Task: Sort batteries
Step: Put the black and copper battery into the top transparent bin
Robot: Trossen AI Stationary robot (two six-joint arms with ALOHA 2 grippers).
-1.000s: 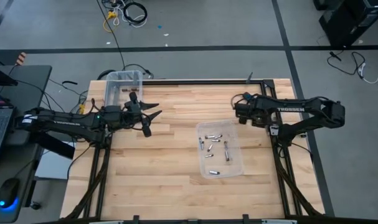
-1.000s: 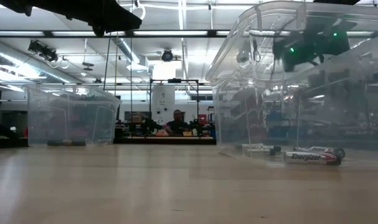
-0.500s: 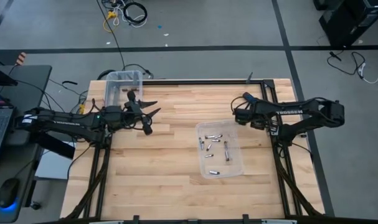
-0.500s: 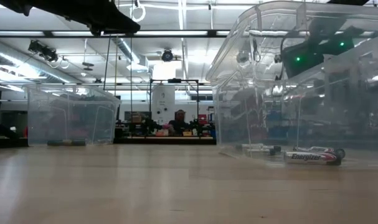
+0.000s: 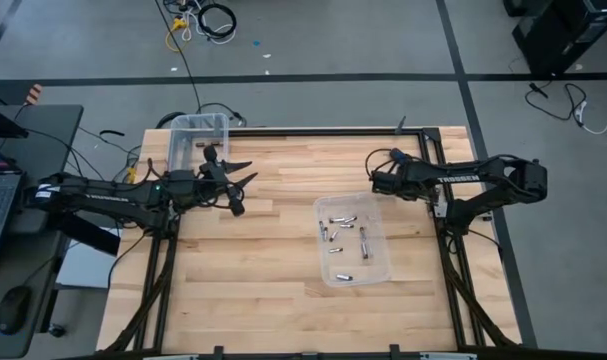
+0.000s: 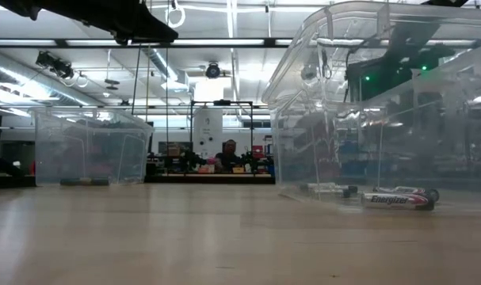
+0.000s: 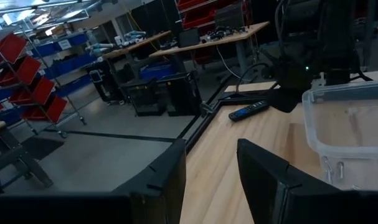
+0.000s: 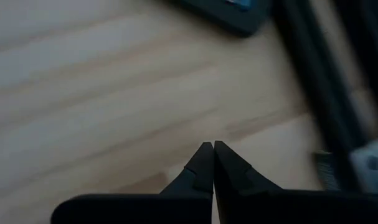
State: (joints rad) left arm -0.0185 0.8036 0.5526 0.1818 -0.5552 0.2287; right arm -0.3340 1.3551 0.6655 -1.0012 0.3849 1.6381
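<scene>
- The batteries [image 5: 345, 236] are small cylinders, most silvery with dark parts, and they lie scattered in a clear bin [image 5: 381, 268] near the middle of the table [image 5: 263, 280].
- In the low view one battery [image 6: 397, 199] lies on its side and shows a silver and red label with a black end.
- The left gripper [image 5: 245, 180] hangs above the table beside a second clear bin [image 5: 175, 140]; its fingers [image 7: 170, 180] are apart and hold nothing.
- The right gripper [image 5: 374, 180] is above the table near the far side of the bin with the batteries; its fingertips [image 8: 204, 163] are pressed together and empty.

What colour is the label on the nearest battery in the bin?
Silver with a black end and some red on the battery; low view shows it best.
</scene>
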